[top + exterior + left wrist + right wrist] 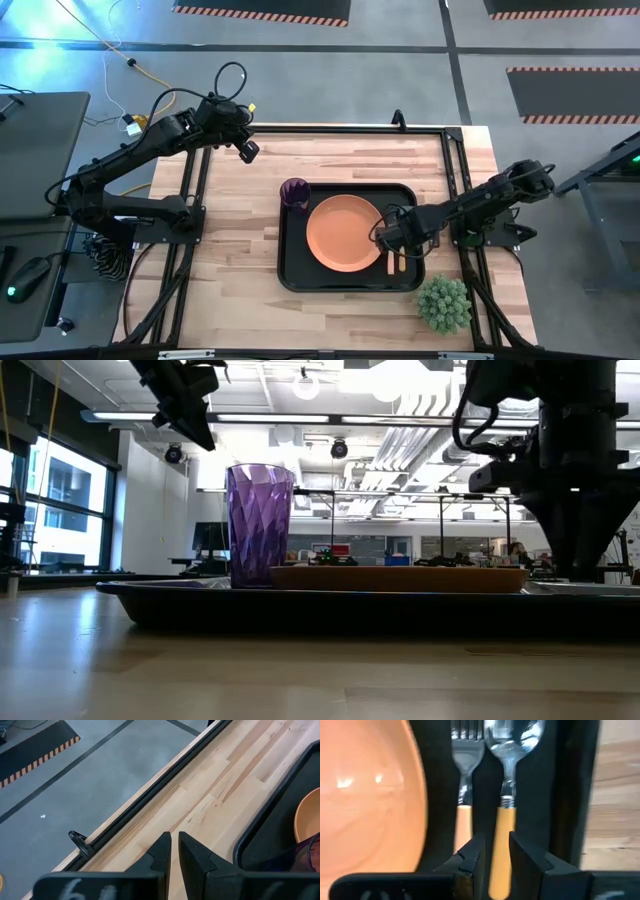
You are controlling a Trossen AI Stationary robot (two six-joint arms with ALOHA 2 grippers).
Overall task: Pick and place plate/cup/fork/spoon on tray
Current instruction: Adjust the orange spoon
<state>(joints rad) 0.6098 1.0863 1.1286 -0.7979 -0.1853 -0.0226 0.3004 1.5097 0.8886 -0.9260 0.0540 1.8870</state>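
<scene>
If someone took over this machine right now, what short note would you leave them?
Right end effector: low over the tray, fingers slightly apart around the spoon handle; grip or release unclear.
Left end effector: shut, empty, raised over the table's far left.
On the tray: plate, cup, fork and spoon side by side right of the plate.
Still to do: free the spoon, retract.

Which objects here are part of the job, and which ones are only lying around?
Part of the job:
- tray
- plate, on the tray
- cup, on the tray
- fork, on the tray
- spoon, on the tray

Only lying around:
- green plant, on the table beside the tray
</scene>
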